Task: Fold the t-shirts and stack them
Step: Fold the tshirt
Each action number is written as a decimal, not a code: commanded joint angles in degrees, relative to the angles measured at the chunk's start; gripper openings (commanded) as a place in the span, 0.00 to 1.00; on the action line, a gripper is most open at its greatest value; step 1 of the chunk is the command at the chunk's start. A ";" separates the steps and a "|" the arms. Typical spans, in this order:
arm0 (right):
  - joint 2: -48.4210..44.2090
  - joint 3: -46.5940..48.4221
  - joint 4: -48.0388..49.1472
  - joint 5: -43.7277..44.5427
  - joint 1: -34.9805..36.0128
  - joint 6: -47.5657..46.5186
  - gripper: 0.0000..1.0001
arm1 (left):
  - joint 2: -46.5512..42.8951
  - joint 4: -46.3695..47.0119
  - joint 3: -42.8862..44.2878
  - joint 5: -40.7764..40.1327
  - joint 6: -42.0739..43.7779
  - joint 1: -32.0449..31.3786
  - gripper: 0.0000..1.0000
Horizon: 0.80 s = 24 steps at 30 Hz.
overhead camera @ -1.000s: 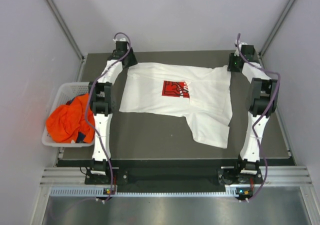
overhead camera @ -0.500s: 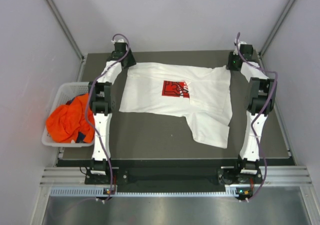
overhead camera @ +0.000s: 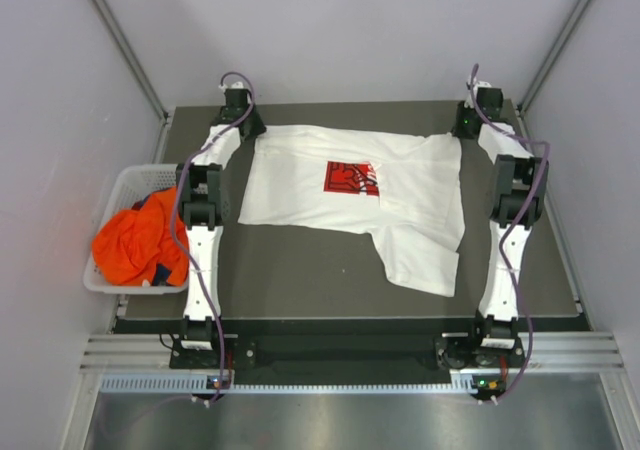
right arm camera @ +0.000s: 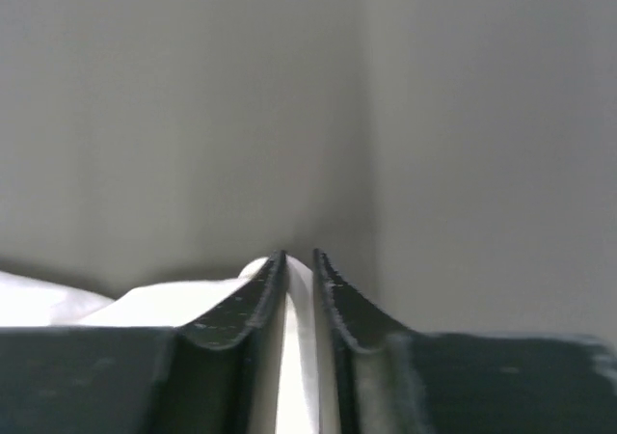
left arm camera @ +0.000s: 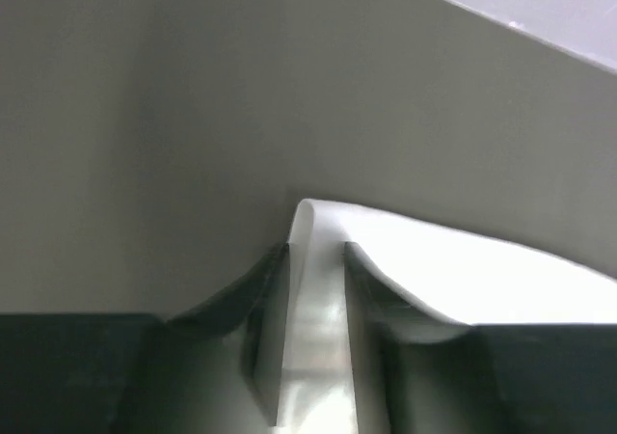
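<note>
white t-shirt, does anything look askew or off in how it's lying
Yes. The white t-shirt lies crooked. Its near edge is uneven, and the right part juts much further toward the front than the left. The left pincer and right pincer each pinch a far corner.

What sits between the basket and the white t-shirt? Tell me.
Top external view: only the left arm, over bare dark table, separates basket and white t-shirt.

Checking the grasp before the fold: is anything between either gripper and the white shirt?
Nothing visible. The left gripper and the right gripper each have their jaws shut on a far corner of the white shirt, with the cloth pinched directly between them.
</note>
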 commanded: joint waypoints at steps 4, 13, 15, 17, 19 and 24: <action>1.15 4.87 -0.68 3.17 0.25 2.81 0.00 | 0.84 4.99 2.17 3.05 -3.67 1.71 0.00; -0.34 -3.29 11.76 -12.19 -7.65 31.08 0.00 | 0.75 3.50 2.61 -0.20 -5.00 2.15 0.00; -0.61 -7.43 15.65 -16.48 -10.03 39.67 0.00 | 0.84 3.06 2.78 -1.95 -5.00 2.15 0.00; -0.61 -9.62 17.68 -17.74 -11.35 43.23 0.00 | 0.84 2.97 2.87 -2.05 -5.08 2.15 0.00; -1.31 -11.03 18.48 -18.27 -11.97 46.57 0.00 | 0.93 2.97 2.96 -1.70 -5.17 2.15 0.00; -2.28 -17.89 28.13 -21.51 -13.64 56.67 0.00 | 1.02 2.62 3.31 -2.23 -5.09 2.15 0.00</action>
